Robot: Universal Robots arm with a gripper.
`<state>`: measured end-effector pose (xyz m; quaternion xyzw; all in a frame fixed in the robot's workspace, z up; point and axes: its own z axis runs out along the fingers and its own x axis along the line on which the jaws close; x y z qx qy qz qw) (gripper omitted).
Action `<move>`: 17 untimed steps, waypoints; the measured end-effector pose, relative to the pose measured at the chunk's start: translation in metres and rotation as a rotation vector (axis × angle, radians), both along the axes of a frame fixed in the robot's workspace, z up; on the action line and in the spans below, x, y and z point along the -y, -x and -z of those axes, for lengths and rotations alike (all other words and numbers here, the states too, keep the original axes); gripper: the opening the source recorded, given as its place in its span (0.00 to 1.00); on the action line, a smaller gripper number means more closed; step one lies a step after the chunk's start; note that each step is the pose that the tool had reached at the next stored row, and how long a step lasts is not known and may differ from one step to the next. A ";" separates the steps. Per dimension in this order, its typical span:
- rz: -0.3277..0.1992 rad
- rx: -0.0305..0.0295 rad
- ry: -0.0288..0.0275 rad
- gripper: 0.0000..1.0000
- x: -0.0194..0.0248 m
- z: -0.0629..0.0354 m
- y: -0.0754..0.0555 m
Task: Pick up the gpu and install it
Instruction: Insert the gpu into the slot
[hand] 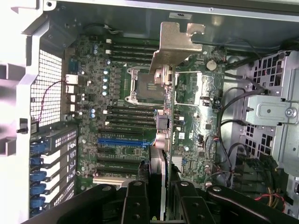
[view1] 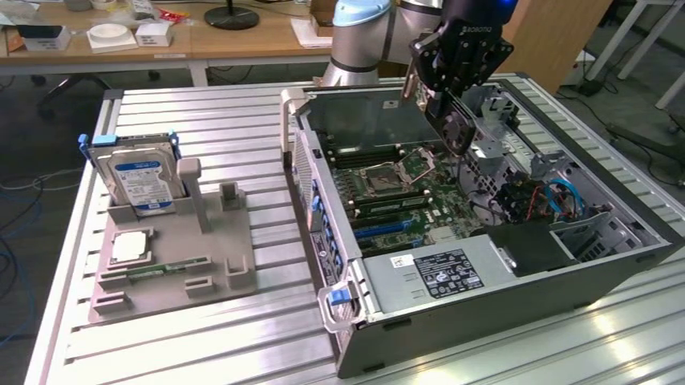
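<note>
So the pincer (view1: 437, 98) is clenched on the gpu (view1: 458, 128). The card is up in the air over the open computer case (view1: 482, 297), around 1 o'clock in the exterior view, and it isn't touching the motherboard (view1: 418, 188). It hangs straight off the pincer, down toward 5 o'clock, so the two are basically one unit right now. From the wrist view you're looking at the card edge-on. Its long side runs away from the fingers (hand: 138, 198) with the silver bracket (hand: 176, 44) at the far end, and that line sits crossways to the blue slot (hand: 122, 141), which ends just beside the card's edge. It looks like a thin dark board with a black round cooler on one face. I'd say it's not seated in anything.
</note>
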<state>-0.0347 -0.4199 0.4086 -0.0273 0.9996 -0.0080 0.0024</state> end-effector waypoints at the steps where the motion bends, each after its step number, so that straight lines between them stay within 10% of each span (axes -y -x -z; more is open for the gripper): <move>1: -0.002 0.0000 0.0000 0.27 0.0000 0.0000 0.000; 17: -0.030 -0.0001 0.0000 0.27 0.0000 0.0000 0.000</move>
